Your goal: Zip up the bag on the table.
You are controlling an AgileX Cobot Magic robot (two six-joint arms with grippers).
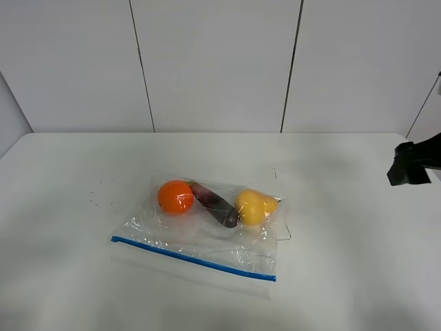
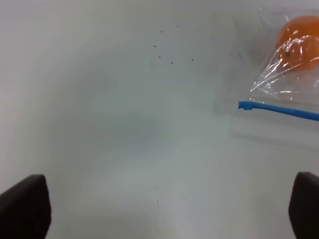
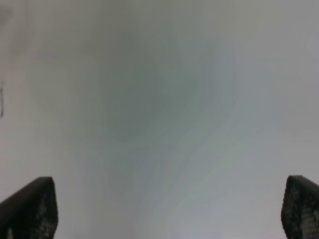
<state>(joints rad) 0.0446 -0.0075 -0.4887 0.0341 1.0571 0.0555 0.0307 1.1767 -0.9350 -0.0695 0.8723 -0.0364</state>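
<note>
Exterior high view showed the clear zip bag [image 1: 207, 227] lying flat near the middle of the white table [image 1: 69, 262], blue zipper strip [image 1: 193, 258] along its near edge. Inside: an orange fruit [image 1: 176, 196], a dark purple piece [image 1: 215, 204] and a yellow fruit [image 1: 253, 207] in a row, touching. Right gripper [image 1: 410, 164] sat at the right edge, well apart from the bag, only partly in frame. Left wrist view: left gripper [image 2: 169, 209] jaws wide apart, empty, over bare table; zipper strip end and orange fruit off to one side. Right wrist view: jaws spread wide, nothing between them, blurred tabletop only. Few dark specks [image 1: 96, 196] on the table left of the bag.
</note>
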